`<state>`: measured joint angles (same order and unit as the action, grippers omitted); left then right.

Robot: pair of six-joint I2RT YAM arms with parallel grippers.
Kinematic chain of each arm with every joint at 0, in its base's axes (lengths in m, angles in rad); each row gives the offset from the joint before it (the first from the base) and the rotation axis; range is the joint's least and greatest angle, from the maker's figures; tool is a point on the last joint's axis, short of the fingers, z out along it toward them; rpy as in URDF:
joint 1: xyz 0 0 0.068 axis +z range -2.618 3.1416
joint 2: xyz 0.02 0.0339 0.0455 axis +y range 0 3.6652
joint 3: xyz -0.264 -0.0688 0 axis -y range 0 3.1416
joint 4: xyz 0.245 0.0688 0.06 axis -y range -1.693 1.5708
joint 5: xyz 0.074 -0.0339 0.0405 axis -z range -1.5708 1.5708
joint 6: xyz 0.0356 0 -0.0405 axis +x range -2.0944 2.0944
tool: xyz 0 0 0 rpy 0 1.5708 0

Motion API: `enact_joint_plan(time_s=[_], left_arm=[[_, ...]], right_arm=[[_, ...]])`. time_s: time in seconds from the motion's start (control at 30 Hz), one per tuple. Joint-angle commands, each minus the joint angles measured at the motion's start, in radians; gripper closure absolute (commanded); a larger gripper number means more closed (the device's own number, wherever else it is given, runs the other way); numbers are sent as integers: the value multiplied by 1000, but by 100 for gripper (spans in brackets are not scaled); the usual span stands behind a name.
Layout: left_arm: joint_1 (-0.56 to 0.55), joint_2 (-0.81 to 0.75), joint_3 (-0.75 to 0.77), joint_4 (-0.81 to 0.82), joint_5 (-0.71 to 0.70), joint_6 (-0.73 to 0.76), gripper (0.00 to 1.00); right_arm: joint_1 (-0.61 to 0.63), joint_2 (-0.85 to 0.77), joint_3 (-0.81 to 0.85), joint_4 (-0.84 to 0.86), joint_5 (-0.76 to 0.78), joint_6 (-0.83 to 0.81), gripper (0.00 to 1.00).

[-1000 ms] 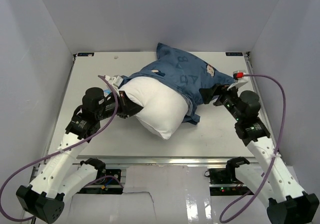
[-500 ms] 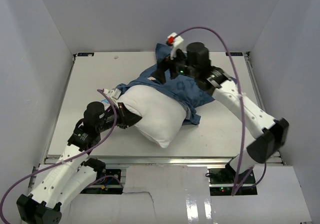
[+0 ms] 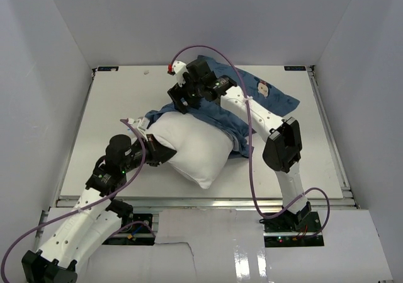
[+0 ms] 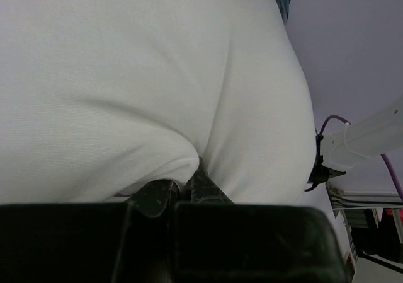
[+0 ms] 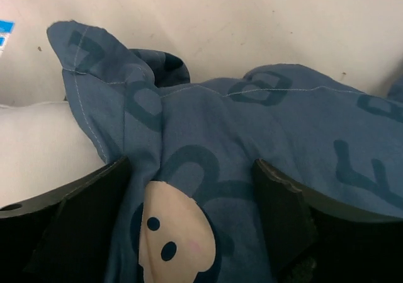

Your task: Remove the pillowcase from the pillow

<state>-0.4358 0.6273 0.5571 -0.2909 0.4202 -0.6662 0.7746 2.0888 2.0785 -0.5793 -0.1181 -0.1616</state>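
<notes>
The white pillow (image 3: 195, 145) lies mid-table with its near half bare. The blue pillowcase (image 3: 255, 94) with mouse faces and letters covers its far half and trails to the far right. My left gripper (image 3: 161, 152) is shut on a fold of the pillow's left corner; in the left wrist view the pillow (image 4: 157, 75) fills the frame and the gripper (image 4: 191, 179) pinches it. My right gripper (image 3: 179, 101) hovers at the pillowcase's far-left edge, jaws wide open. In the right wrist view the gripper (image 5: 191, 167) straddles the bunched pillowcase (image 5: 264, 125), with the pillow (image 5: 38, 138) at left.
The white table (image 3: 113, 100) is enclosed by pale walls on three sides. The right arm's purple cable (image 3: 242, 84) arches over the pillowcase. The right arm's elbow (image 3: 282, 144) stands beside the pillow's right end. A blue sticker (image 5: 5, 31) marks the table.
My right arm has swung from the table's right side over the pillowcase to its far-left edge. My left gripper has kept its hold and drawn the pillow slightly nearer.
</notes>
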Motion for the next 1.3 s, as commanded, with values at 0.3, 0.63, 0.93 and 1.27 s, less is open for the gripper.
enact_joint_plan(time_s=[0.3,0.63,0.93,1.27], left_arm=[[-9,14,177,-22,26,28,100],[-7,23,461,-208,-86,54,100],[-7,31,471,-283,-357,48,100],[-7,201,478,-203,-461,30,100]], right_arm=[[-111,59,43,108,161,110,92],[-302,16,-52,239,265,214,92],[-442,20,-150,294,253,247,92],[-469,-166,-194,248,-8,257,37]])
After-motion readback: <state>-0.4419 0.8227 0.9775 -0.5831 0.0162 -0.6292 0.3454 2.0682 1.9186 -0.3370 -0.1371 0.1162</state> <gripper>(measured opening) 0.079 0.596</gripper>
